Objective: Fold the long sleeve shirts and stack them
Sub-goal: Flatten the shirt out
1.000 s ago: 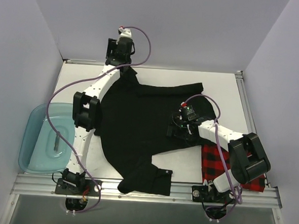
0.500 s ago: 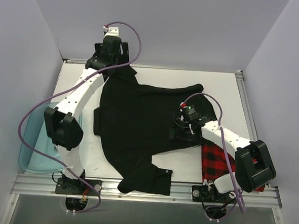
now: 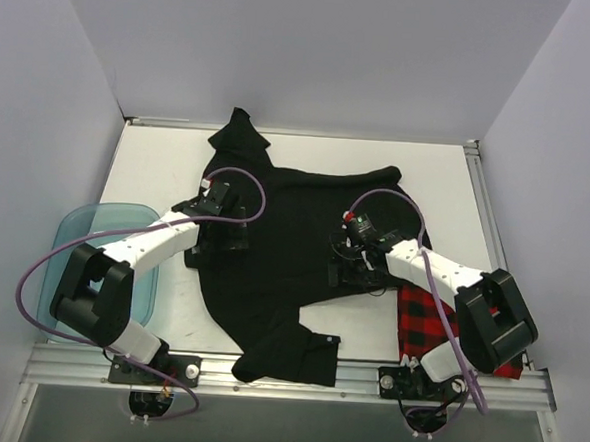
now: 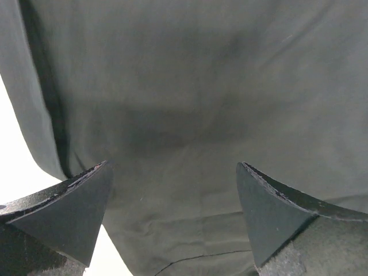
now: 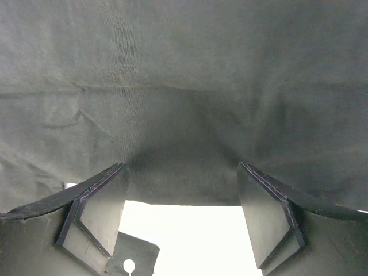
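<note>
Over black shirt (image 3: 285, 215), left gripper (image 4: 172, 164), right gripper (image 5: 180, 164) gape, perhaps touching.

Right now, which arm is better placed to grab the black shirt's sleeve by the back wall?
Left. The left end effector hangs open over the black shirt's left edge, nearer that sleeve; the right end effector sits across the shirt.

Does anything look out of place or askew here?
The plain black cloth shirt lies crooked: one end bunches against the back wall, and a sleeve cuff drapes onto the near rail. It abuts the red-and-black check shirt. Nothing looks spilled or damaged.
</note>
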Robot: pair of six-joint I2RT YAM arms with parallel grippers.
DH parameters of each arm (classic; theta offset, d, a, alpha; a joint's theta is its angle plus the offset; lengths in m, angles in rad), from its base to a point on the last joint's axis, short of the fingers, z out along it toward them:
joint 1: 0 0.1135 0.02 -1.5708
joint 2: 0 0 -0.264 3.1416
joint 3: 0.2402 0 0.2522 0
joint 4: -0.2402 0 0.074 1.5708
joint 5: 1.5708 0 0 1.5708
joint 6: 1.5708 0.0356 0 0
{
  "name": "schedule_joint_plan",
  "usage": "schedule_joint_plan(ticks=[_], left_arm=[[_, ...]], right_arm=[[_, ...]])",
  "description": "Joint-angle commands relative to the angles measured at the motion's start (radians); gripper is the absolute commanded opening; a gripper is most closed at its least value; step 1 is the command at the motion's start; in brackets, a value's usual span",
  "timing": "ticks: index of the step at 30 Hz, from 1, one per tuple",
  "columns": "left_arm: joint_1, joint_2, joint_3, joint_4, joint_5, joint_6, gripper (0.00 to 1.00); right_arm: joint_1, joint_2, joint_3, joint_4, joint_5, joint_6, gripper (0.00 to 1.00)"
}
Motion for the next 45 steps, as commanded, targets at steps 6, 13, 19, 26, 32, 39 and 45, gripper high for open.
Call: schedule_joint_plan(ticks=[6,13,19,26,32,39,45], left_arm=[[0.043,0.073,0.009,0.040,-0.034,-0.052,0.97],[0.178,0.239,0.127,0.014,-0.037,-0.015,0.97],[0.264,0.402,0.354,-0.063,-0.046,0.051,0.97],[0.333,0.492,0.541,-0.081,-0.057,0.099,0.97],[0.332,0.411,0.597,-0.077,0.003,0.120,0.97],[0.172,0.071,0.337,-0.087,-0.019,0.019,0.97],[0.048,-0.135,0.013,-0.054,-0.009,-0.122,0.95]], right_arm=[[0.113,0.121,0.039,0.006,0.097,0.050,0.76],[0.229,0.229,0.112,0.006,0.125,0.121,0.76],[0.243,0.306,0.200,-0.012,0.145,0.123,0.77],[0.240,0.266,0.208,-0.027,0.145,0.093,0.77],[0.165,0.146,0.232,-0.080,0.165,0.055,0.77],[-0.028,-0.053,0.174,-0.129,0.165,0.012,0.77],[-0.259,-0.122,0.100,-0.139,0.103,-0.023,0.77]])
